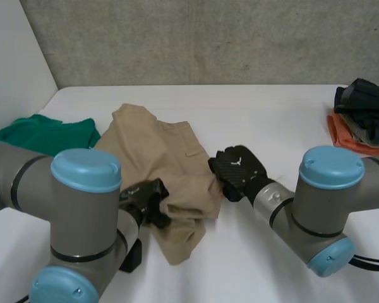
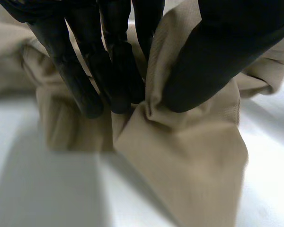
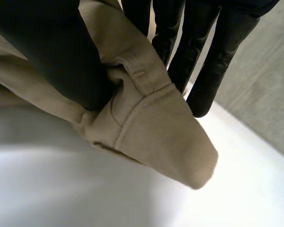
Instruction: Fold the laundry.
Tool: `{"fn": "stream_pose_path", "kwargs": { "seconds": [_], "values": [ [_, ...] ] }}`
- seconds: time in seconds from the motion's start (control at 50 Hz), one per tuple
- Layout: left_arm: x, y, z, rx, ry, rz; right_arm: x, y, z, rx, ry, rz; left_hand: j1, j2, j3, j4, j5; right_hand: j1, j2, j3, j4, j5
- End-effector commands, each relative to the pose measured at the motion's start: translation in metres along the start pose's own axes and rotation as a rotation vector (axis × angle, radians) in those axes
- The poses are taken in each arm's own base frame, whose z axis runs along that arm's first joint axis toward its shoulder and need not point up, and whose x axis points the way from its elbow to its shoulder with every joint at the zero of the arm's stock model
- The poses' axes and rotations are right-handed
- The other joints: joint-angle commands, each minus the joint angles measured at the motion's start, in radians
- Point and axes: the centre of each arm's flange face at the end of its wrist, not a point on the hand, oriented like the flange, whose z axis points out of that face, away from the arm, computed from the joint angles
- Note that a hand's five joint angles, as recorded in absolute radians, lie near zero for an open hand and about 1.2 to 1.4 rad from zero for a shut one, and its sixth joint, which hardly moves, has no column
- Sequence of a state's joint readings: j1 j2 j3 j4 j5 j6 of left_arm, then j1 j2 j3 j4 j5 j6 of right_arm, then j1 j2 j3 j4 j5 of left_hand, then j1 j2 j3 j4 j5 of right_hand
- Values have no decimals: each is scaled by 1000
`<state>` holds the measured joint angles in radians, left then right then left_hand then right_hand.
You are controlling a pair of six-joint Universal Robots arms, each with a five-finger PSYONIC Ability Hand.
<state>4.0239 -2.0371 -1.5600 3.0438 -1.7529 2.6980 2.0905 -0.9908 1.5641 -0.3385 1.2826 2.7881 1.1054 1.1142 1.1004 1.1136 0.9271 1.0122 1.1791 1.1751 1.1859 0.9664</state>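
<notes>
You have open table (image 1: 278, 117) behind the tan cloth (image 1: 161, 151) and between it and the dark pile (image 1: 363, 117) at the far right, so a hand could pass there. On the left, the green cloth (image 1: 47, 134) lies just beside the tan one, leaving little room. At the near edge, the left arm (image 1: 82, 208) and right arm (image 1: 328, 202) stand in the way, with bare table between them.

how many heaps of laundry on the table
3: tan garment in the middle; green cloth at the robot's left; dark-and-orange stack at its right, which may hide more pieces.
</notes>
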Motion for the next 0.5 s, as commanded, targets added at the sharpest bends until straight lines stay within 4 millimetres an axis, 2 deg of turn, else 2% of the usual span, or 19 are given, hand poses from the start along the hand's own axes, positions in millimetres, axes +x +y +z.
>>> {"fn": "stream_pose_path", "kwargs": {
  "seconds": [0.02,0.04,0.06,0.1,0.12,0.14,0.16,0.18,0.24,0.28,0.36,0.42,0.48,0.5],
  "values": [
    [14,-57,-20,219,9,39,20,-43,-11,90,81,-41,291,282,296,283,295,384,217,221,210,255],
    [16,-65,-26,242,12,68,31,-57,-16,116,116,-73,291,282,296,283,295,384,217,221,210,255],
    [17,-80,-37,278,7,145,38,-64,-20,126,136,-91,291,282,296,283,295,384,217,221,210,255],
    [18,-95,-49,322,-3,229,48,-80,-30,142,168,-135,291,282,296,283,295,384,217,221,210,255],
    [18,-102,-56,346,-9,273,58,-96,-41,149,196,-176,291,282,296,283,295,384,217,221,210,255],
    [18,-115,-69,388,-33,383,62,-105,-47,154,211,-197,291,282,296,283,295,384,217,221,210,255],
    [20,-121,-76,410,-37,432,65,-113,-52,157,220,-217,291,282,296,283,295,384,217,221,210,255],
    [23,-126,-83,434,-40,489,69,-132,-65,161,232,-252,291,282,296,283,295,384,217,221,210,255],
    [32,-136,-106,497,-64,761,73,-160,-90,139,245,-292,291,282,296,283,295,384,217,221,210,255],
    [34,-137,-110,510,-74,837,75,-169,-101,114,248,-303,291,282,296,283,295,384,217,221,210,255],
    [39,-138,-117,524,-90,977,74,-174,-120,5,227,-328,291,282,296,283,295,384,217,221,210,255],
    [42,-131,-113,507,-81,1055,67,-170,-123,-46,196,-361,291,282,296,283,295,384,217,221,210,255],
    [42,-120,-90,449,-65,1091,58,-163,-120,-84,171,-412,291,282,296,283,295,384,217,221,210,255],
    [43,-111,-75,411,-52,1105,52,-154,-112,-115,142,-424,291,282,296,283,295,384,217,221,210,255]
  ]
}}
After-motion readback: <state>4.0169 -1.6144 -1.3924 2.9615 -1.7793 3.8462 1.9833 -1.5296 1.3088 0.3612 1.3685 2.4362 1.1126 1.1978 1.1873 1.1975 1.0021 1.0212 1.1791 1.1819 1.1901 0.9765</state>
